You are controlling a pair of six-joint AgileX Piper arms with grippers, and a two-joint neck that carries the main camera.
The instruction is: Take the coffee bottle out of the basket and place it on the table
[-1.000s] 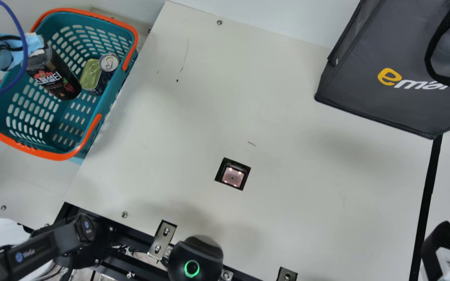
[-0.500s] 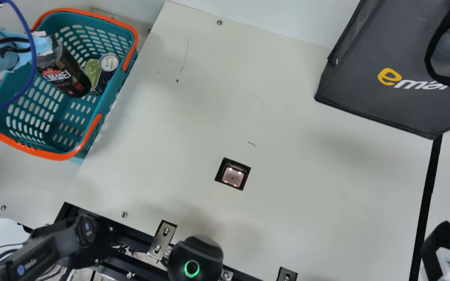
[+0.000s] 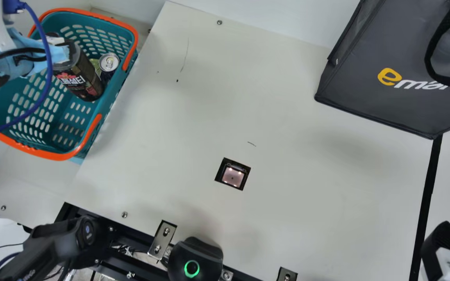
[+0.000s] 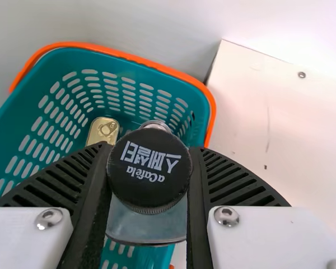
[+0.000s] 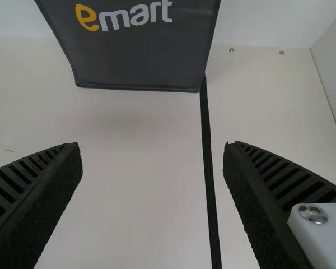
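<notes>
The left pincer is clamped on the coffee bottle at its capped end, one finger on either side of the black cap. In the main view the bottle tilts away from the pincer, its lower end nearer the table, and it is over the teal basket; I cannot tell how high its base is. A drink can and a gold tin are in the basket. The right pincer has its fingers wide apart, with nothing between them, well apart from the bottle
</notes>
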